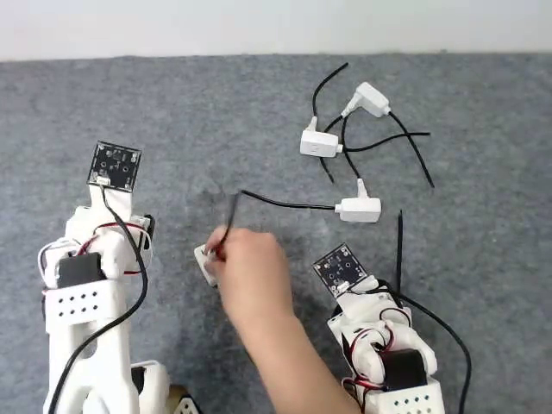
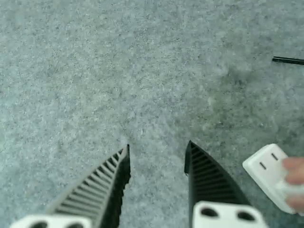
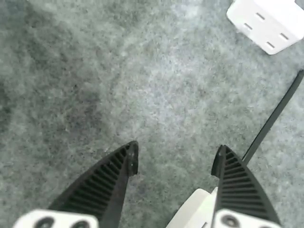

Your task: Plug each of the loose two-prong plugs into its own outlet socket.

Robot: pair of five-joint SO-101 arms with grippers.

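Left gripper fingers part open, nothing in them; right gripper same, part open and empty over the grey mat. A person's hand pinches one white socket mid-table, at 3 o'clock off the left arm. A white corded block lies at 12 o'clock off the right arm, its black cord running toward the hand, with two more plugs tangled at 1 o'clock. Likely risks: either arm moving in clips the hand, and lifting one plug drags its tangled neighbours.
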